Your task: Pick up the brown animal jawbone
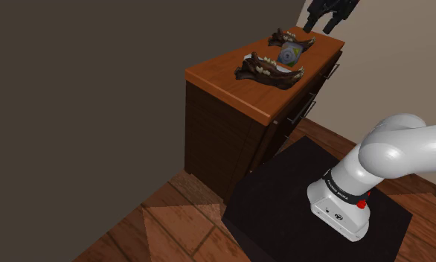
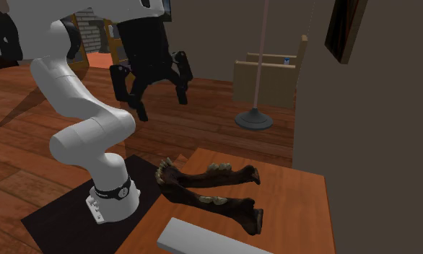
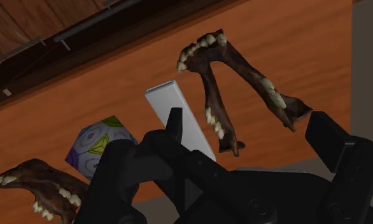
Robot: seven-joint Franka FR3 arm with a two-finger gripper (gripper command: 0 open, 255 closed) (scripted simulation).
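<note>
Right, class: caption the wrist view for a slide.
Open gripper hovers over a toothed brown jawbone on the cabinet top.

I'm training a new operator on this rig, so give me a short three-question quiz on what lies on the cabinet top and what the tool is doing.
1. True or false: the black two-finger tool is shut on a dark brown toothed jawbone.
2. How many such jawbones lie on the orange-brown cabinet top? A) one B) two C) three
3. Fill in: in the shoulder view, the multi-coloured faceted ball sits ____ the jawbones.

Key:
1. False. The tool hangs open above the cabinet and holds nothing.
2. B.
3. Between.
</note>
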